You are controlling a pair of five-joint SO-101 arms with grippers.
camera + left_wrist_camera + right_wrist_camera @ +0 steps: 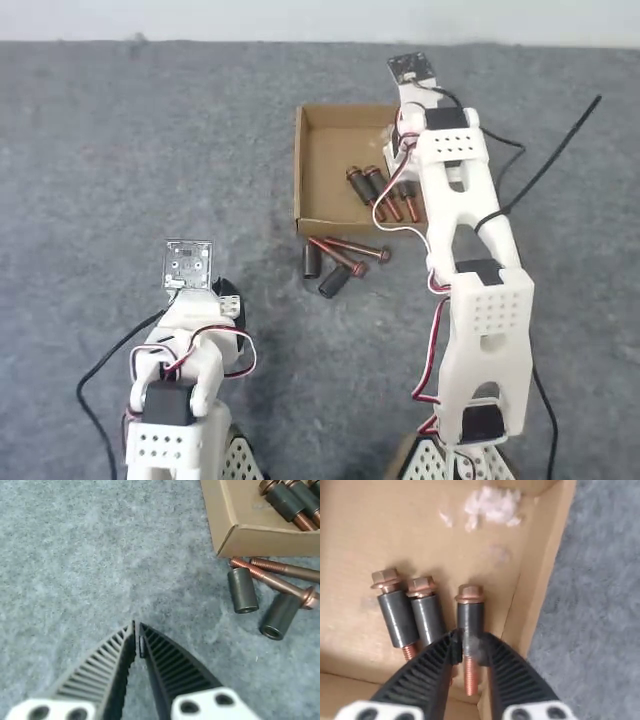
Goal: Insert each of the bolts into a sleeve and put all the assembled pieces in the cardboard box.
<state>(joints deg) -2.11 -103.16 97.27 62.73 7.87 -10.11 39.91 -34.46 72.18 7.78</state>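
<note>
My right gripper (469, 647) squeezes a sleeved bolt (470, 612) inside the cardboard box (542, 575). I should set it flat on the box floor, then let go softly.

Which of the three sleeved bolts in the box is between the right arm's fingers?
The sleeved bolt nearest the wall of the cardboard box; the other two lie beside it, untouched.

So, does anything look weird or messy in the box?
Yes. A white, fluffy patch sits on the floor of the brown cardboard box near a corner, like torn paper or dried glue; I can't tell which. The copper bolt in a black sleeve, held by the right tool, lies straight. Nothing else in there looks askew.
</note>
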